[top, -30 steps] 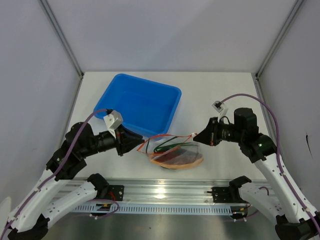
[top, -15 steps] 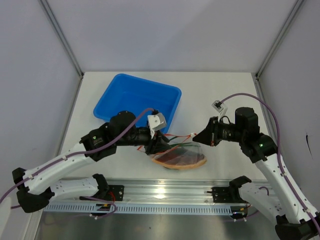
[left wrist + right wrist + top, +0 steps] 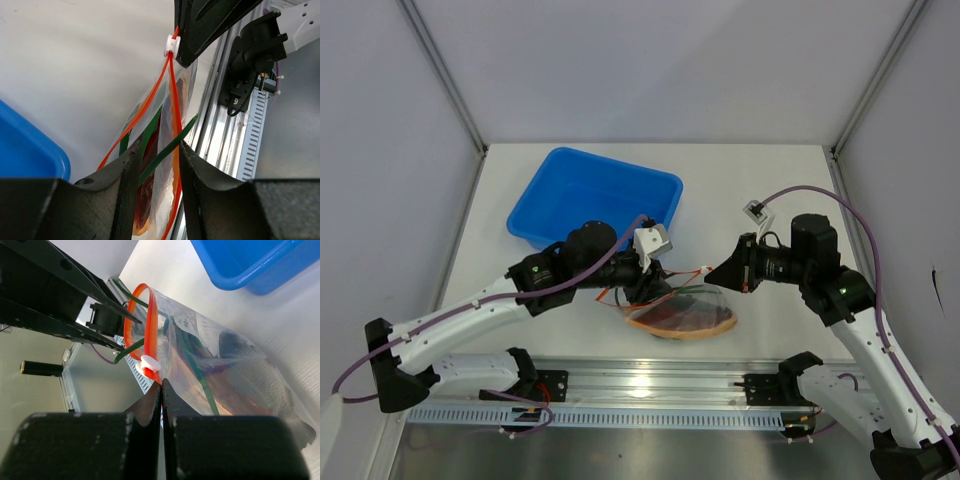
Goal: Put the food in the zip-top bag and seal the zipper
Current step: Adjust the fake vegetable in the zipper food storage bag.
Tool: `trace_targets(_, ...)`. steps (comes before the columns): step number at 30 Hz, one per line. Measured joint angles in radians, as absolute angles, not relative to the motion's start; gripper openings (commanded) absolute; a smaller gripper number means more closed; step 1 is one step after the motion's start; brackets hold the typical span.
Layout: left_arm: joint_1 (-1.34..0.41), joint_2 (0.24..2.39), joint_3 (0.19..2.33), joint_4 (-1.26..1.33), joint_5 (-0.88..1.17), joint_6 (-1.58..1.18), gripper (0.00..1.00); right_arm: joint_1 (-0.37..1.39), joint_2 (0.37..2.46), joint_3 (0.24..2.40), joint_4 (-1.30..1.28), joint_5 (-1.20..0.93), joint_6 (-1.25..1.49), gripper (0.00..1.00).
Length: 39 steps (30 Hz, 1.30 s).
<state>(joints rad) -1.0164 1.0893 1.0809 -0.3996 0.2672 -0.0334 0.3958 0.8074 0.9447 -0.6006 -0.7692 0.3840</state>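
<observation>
Zip-top bag [image 3: 220, 335] hangs from R gripper over table [image 3: 760, 180] by near edge, approx mid-width, just off near-R corner of blue tray [image 3: 595, 200]. Its long axis runs L–R, roughly parallel w/ near edge. Zipper [image 3: 173, 100] runs along bag's far side on the same line, w/ white slider [image 3: 148, 362] at the R end. The two orange strands are spread apart, so mouth is unsealed.

Food is inside the bag: green pods [image 3: 172, 144] lie lengthwise, w/ purple-red/orange slice [image 3: 685, 318] along near side.

R gripper [image 3: 712, 273] is clamped tight on zipper end, right by slider. L gripper [image 3: 652, 283] is at bag's L part, jaws apart; zipper strands and a green pod pass between its fingers, not pinched.
</observation>
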Motion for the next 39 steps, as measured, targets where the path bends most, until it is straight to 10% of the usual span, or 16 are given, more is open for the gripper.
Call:
trace_targets(8,-1.035,1.126,1.085,-0.384,0.261,-0.034,0.30,0.396,0.805,0.945,-0.595,-0.775,0.384,0.00)
trace_targets(13,-1.037,1.170,1.114,-0.391,0.230,-0.039,0.01,0.397,0.806,0.945,-0.586,-0.778,0.388,0.00)
trace_targets(33,-1.055,1.398,1.243,-0.498,0.408,0.020,0.01,0.429,0.807,0.945,-0.548,-0.784,0.388,0.00)
trace_targets(39,-1.055,1.391,1.230,-0.517,0.416,0.028,0.26,0.437,0.807,0.945,-0.549,-0.783,0.382,0.00)
